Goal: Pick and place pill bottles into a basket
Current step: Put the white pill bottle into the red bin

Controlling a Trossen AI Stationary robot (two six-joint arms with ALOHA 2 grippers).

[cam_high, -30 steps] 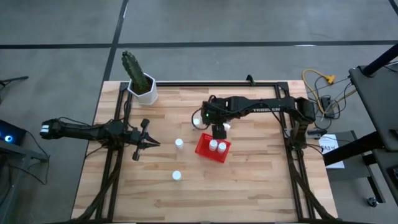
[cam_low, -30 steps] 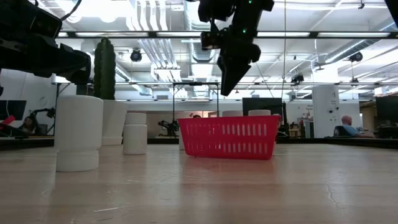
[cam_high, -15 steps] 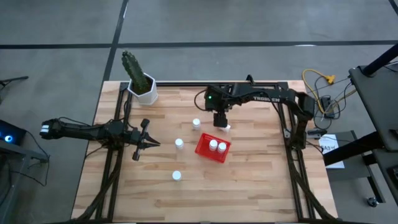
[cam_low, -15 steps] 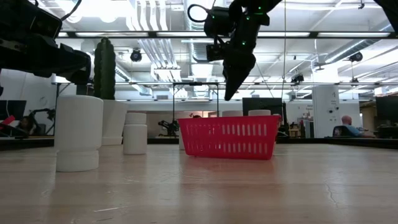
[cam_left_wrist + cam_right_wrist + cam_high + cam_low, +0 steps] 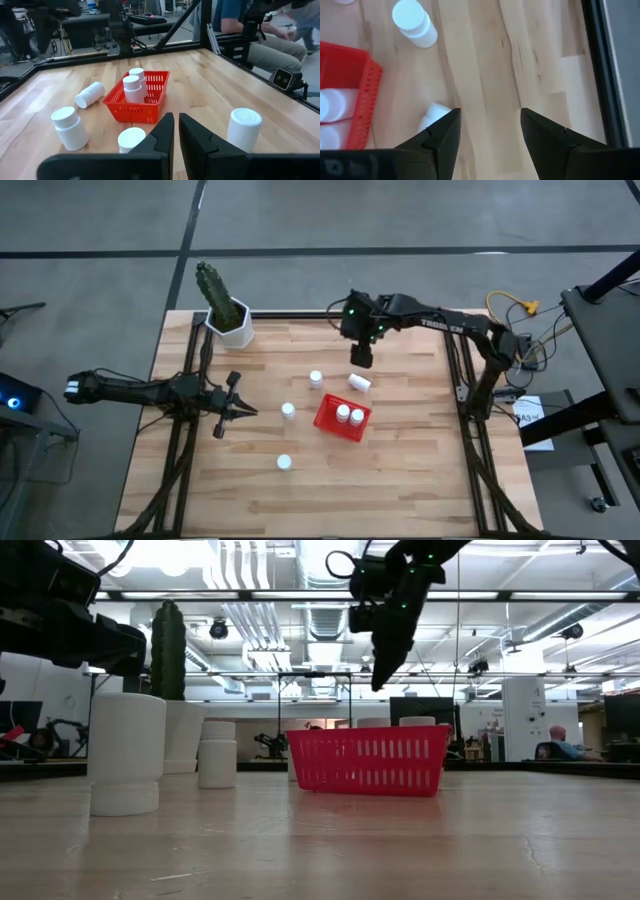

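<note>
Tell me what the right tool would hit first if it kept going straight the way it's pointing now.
Probably bare table. The right tool, open, points down at empty wood; the tipped pill bottle lies just beside one finger, outside the gap, though depth is unclear.

You see a table [image 5: 400,470] of pale wood planks, grain and dark streaks plain between the right gripper's [image 5: 490,127] fingers [image 5: 440,135], its finish smooth with a dull sheen. A black metal frame [image 5: 300,314] rims it. The basket [image 5: 150,97] ahead of the left gripper's [image 5: 176,131] fingertips is red plastic, its walls a fine mesh, slightly glossy. The pill bottles [image 5: 70,128] look like matt white plastic with smooth caps; one lies on its side [image 5: 431,116] just beside the right fingers. Both grippers' fingers are dark, matt, hard plastic or metal; you cannot tell which. The cactus pot [image 5: 236,323] is plain white and smooth.
</note>
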